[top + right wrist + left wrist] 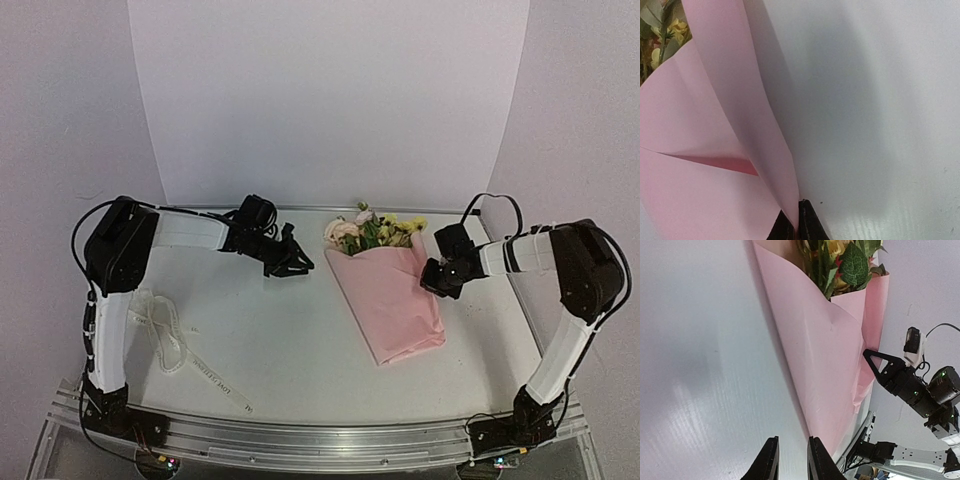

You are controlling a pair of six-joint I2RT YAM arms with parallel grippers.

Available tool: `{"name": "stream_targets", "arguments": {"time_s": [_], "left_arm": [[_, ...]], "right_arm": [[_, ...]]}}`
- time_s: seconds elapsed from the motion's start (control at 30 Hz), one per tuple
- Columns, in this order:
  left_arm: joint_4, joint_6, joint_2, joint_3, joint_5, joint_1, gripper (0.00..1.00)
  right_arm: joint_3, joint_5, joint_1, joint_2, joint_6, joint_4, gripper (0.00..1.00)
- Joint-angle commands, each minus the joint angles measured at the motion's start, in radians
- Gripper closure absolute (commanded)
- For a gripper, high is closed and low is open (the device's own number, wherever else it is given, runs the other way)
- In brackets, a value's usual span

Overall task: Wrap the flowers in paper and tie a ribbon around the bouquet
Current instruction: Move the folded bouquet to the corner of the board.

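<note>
The bouquet lies on the white table with the pink paper (395, 300) folded loosely round the flowers (375, 232), whose blooms point to the back wall. My right gripper (432, 280) is at the paper's right edge and shut on it. In the right wrist view the sheet (740, 100) runs up from between the closed tips (796, 204), with yellow blooms (670, 30) at the top left. My left gripper (298, 265) hovers left of the bouquet, narrowly open and holding nothing (792, 440). In its view the paper (825, 355) and leaves (850, 260) lie ahead. The ribbon (170, 340) lies loose at the table's left.
A white backdrop (330, 100) stands behind the table. A metal rail (320, 440) runs along the near edge between the arm bases. The left arm's upright link (105, 340) stands beside the ribbon.
</note>
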Motion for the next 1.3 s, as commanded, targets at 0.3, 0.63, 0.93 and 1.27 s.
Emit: {"name": "stream_targets", "arguments": {"time_s": [0.3, 0.63, 0.93, 1.27], "left_arm": [[0.008, 0.053, -0.341, -0.333, -0.068, 0.12, 0.79], [0.009, 0.057, -0.427, -0.447, -0.071, 0.188, 0.79], [-0.005, 0.064, -0.466, -0.486, -0.076, 0.222, 0.79], [-0.012, 0.053, -0.505, -0.534, -0.096, 0.243, 0.78]], "right_arm": [[0.063, 0.105, -0.126, -0.052, -0.036, -0.127, 0.95], [0.202, 0.156, -0.201, 0.021, 0.029, -0.21, 0.95], [0.258, 0.185, -0.271, 0.052, 0.069, -0.276, 0.95], [0.203, 0.215, -0.313, 0.013, 0.139, -0.289, 0.9]]}}
